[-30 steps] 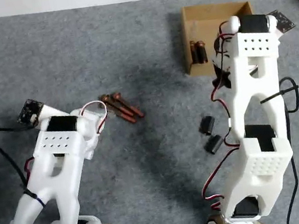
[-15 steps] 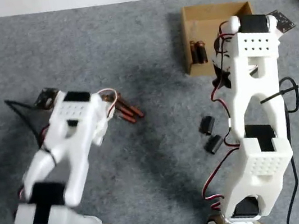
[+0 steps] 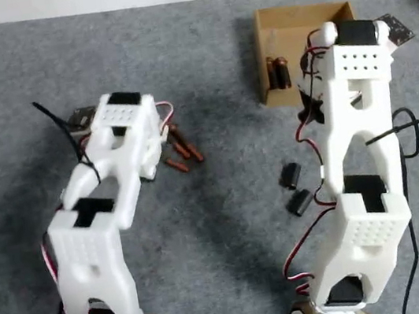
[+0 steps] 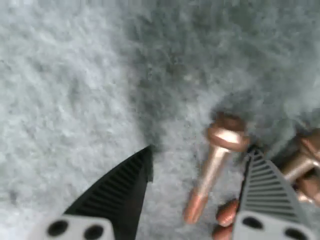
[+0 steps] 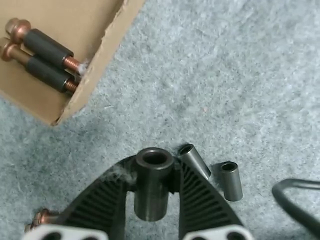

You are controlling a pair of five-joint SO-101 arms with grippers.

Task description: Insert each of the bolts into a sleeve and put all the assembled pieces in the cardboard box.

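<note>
Hanging over a bolt [image 4: 216, 165], left gripper [image 4: 200, 151] partly open | right gripper [image 5: 153, 172] clamps a sleeve [image 5: 152, 192] near cardboard box [image 5: 102, 52] | two assembled pieces [image 5: 44, 56] inside.

The bolts [image 4: 212, 167] are shiny copper against mottled grey carpet [image 3: 204, 70]. The sleeve [image 5: 152, 182] is dark metallic grey and the cardboard box [image 5: 90, 20] plain brown. The arms [image 3: 369, 235] are white, and the left gripper [image 4: 200, 152] has black ribbed fingers [image 4: 120, 192].

No letters, numbers, labels or signs can be read anywhere. The cardboard box [image 3: 286, 33] by the right arm is plain, and the bolts [image 3: 184, 149], the sleeves [image 3: 290, 174] and the white arms [image 3: 348, 103] carry no legible print.
</note>
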